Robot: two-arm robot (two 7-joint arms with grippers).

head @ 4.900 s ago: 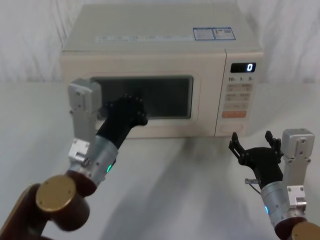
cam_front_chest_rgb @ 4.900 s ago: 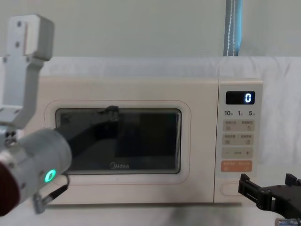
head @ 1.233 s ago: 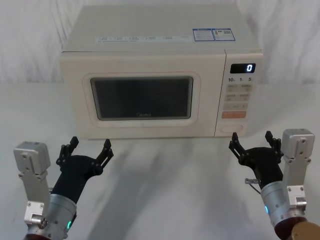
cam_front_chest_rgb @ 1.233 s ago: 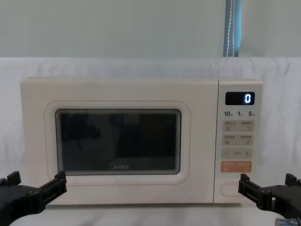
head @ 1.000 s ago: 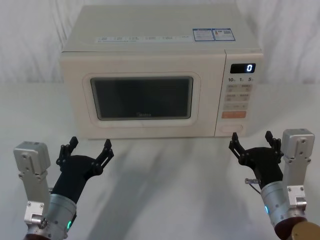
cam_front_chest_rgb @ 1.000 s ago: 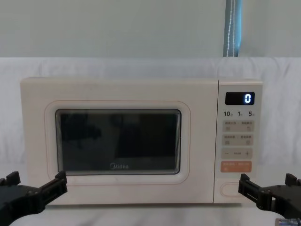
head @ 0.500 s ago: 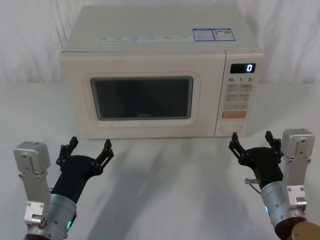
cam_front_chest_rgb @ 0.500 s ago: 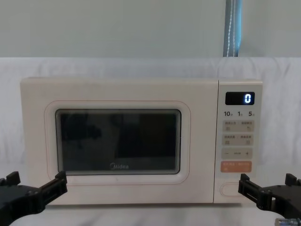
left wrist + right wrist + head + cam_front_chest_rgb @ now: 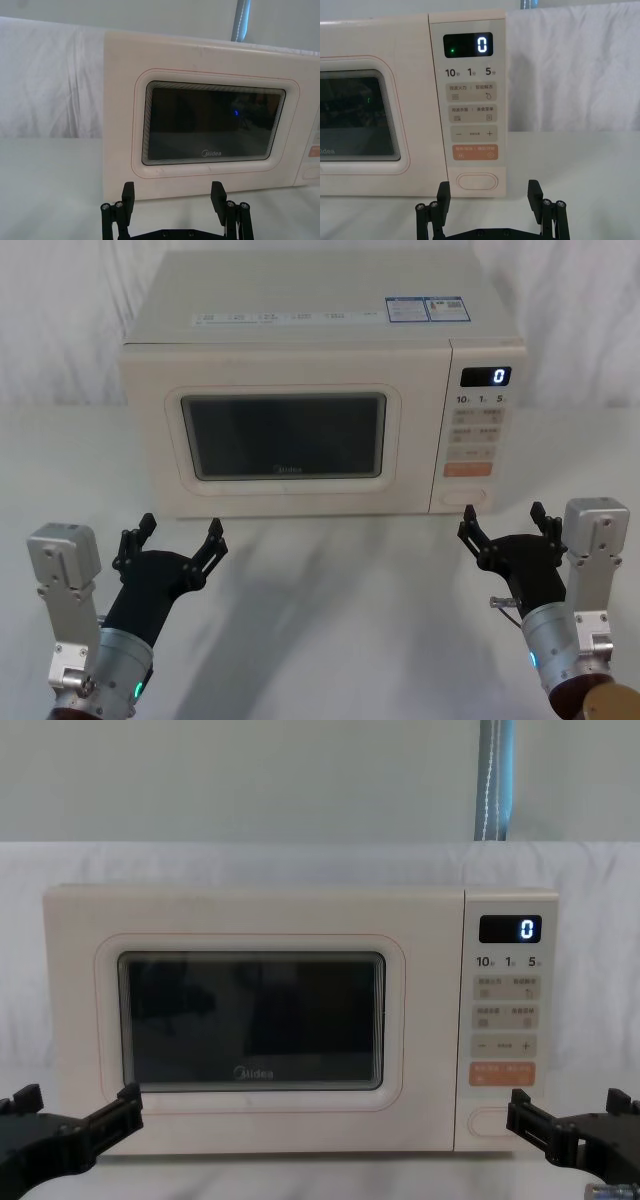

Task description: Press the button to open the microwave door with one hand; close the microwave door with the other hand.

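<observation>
The cream microwave door [image 9: 285,435] with its dark window sits flush with the oven front, also facing me in the chest view [image 9: 250,1020] and the left wrist view [image 9: 215,125]. The plain pill-shaped button [image 9: 468,496] is at the foot of the control panel [image 9: 477,181] [image 9: 495,1121]. My left gripper [image 9: 170,537] hovers low in front of the door's lower left corner, open and empty [image 9: 172,192] [image 9: 77,1105]. Just in front of and below the button, my right gripper [image 9: 505,525] is open and touches nothing [image 9: 489,190] [image 9: 568,1108].
The control panel [image 9: 478,440] shows a lit "0" display [image 9: 486,375], small beige keys and an orange key [image 9: 468,469]. The microwave stands on a white cloth-covered table [image 9: 340,600] with white drapery behind. A blue-grey pole [image 9: 495,780] rises behind.
About five seconds ago my left gripper was up against the door window; it has since drawn back low to the front left. Over the last second nothing has moved.
</observation>
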